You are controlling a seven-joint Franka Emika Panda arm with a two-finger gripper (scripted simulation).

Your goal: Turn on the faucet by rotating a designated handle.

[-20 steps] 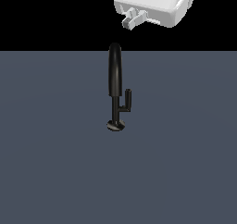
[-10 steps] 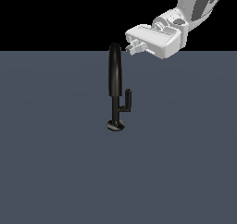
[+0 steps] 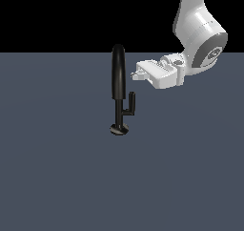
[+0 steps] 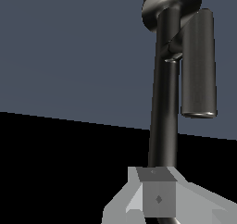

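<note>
The faucet point(image 3: 118, 77) is a slim glossy black fixture with a tall arched spout, a thin stem and a round disc base point(image 3: 119, 129). Its handle point(image 3: 129, 104), a short L-shaped lever with an upright stub, branches off on the exterior view's right. My white gripper point(image 3: 135, 74) hovers just to that side of the spout, above the handle and apart from it. It is shut with nothing in it. The wrist view looks along the faucet stem point(image 4: 164, 93) past the handle stub point(image 4: 198, 63) to the base, with the gripper point(image 4: 157, 193) close to the spout.
The faucet stands on a flat dark grey-blue surface point(image 3: 57, 168) under a black background. My white arm point(image 3: 198, 39) reaches in from the exterior view's upper right.
The gripper has come down from the top of the exterior view to beside the spout's upper part, and more of the arm now shows. The faucet and handle have not moved.
</note>
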